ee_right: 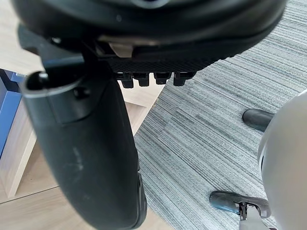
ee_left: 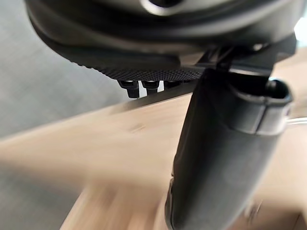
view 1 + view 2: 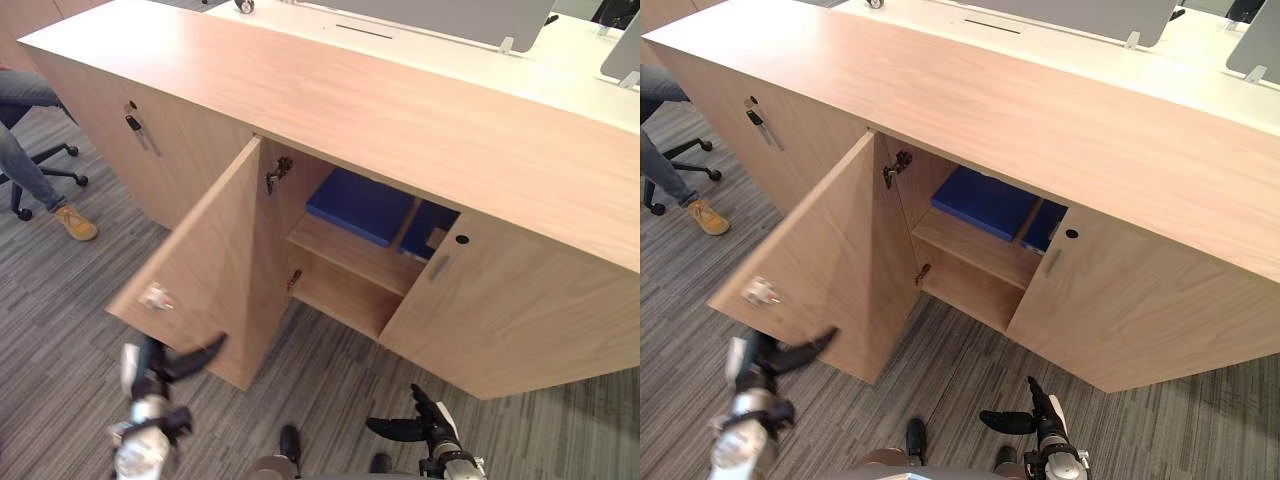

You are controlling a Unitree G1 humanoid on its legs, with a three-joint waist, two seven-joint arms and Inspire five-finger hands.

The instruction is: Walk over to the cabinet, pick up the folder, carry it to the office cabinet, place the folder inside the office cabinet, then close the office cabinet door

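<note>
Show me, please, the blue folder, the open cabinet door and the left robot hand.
blue folder (image 3: 360, 205): left eye view, middle of its cover.
open cabinet door (image 3: 205, 255): left eye view, middle of its panel.
left robot hand (image 3: 157, 365): left eye view, on its palm.

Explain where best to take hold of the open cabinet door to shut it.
I'd grip the open door by its free edge, opposite the hinges, coming from the robot's left with the left hand: it stands swung wide, that edge nearest.

No legible text, label, number or sign on the office cabinet (image 3: 330, 100) or the blue folder (image 3: 360, 205).
</note>
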